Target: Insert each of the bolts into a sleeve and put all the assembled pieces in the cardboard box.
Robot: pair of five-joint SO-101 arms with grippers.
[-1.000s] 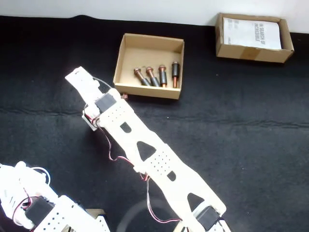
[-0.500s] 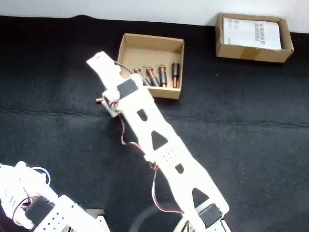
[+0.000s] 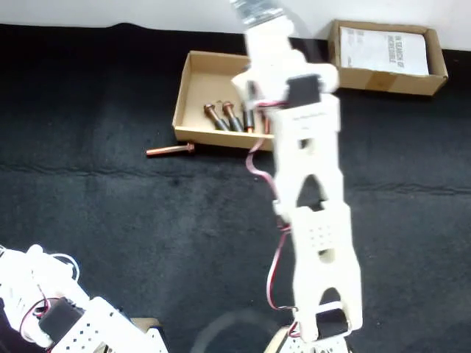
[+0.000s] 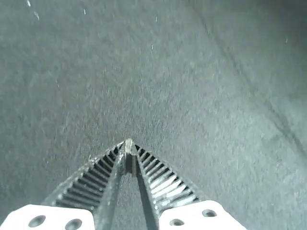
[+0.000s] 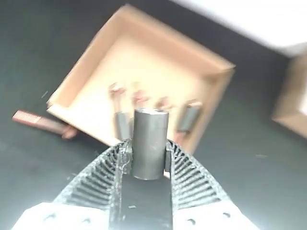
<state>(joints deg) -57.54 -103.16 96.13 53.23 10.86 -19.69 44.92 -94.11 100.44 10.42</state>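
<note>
Table [image 3: 88, 220] from above: loose bolt [image 3: 169, 150] lying just outside the cardboard box [image 3: 190, 88], near its left corner; assembled pieces [image 3: 224, 116] inside; right arm [image 3: 309, 162] stretched over the box

Left wrist: left end effector [image 4: 128, 148] pinched shut on nothing, above the table

Right wrist: right end effector [image 5: 147, 145] clamped on an upright sleeve [image 5: 150, 132], over the box

Looks like the joining step for this pair. Calls next for a grip on the bolt, its end lined up with the sleeve's bore, then a straight push

Grey sleeve [image 5: 150, 143], copper bolt [image 3: 170, 150], tan box [image 3: 210, 77]
</note>
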